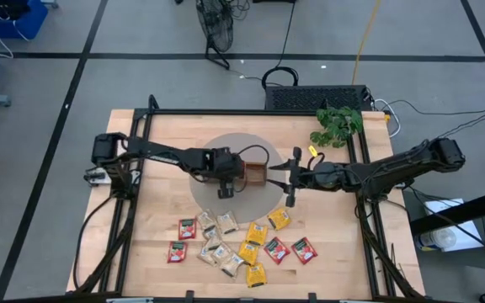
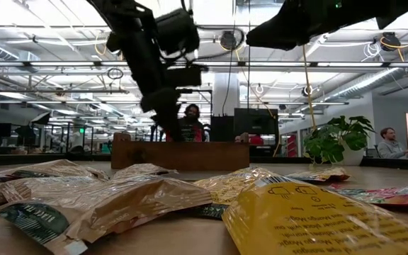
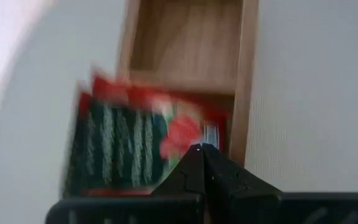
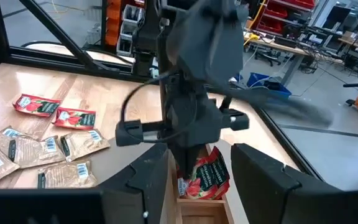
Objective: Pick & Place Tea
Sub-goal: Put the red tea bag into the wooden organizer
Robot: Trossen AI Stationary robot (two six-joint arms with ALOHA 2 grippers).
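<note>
High view first: both arms stretched in toward the middle of the wooden table [image 1: 150, 244], meeting over a grey round mat [image 1: 226, 143]. Left gripper [image 1: 228, 187] sitting right at the end of the small brown wooden tray [image 1: 254, 174], right gripper [image 1: 290, 179] just beside the tray's other end. Loose tea sachets [image 1: 241, 240] scattered near the front edge of the table, red, yellow and beige mixed together, well apart from the tray. Green plant [image 1: 337, 124] at the back right of the table.

Low view: sachets filling the foreground, a yellow one [image 2: 310, 216] closest, beige ones [image 2: 119, 205] to its left. Tray [image 2: 180, 155] standing behind them with the left arm coming down onto it from above (fingertips hidden behind the tray wall here). People in the room beyond the table.

Left wrist view: fingers [image 3: 219, 177] pinched fully together, nothing between them, over the red sachets lying in the end compartment of the tray [image 3: 244, 87]. Pretty blurry, so printed marks not readable.

Right wrist view: right arm's own fingers [image 4: 266, 180] spread apart, nothing between them, either side of the tray [image 4: 201, 208]. Left gripper [image 4: 191, 168] straight ahead, at the compartment with nothing pinched, the red sachets already inside the tray. More sachets [image 4: 48, 146] off on the tabletop.
</note>
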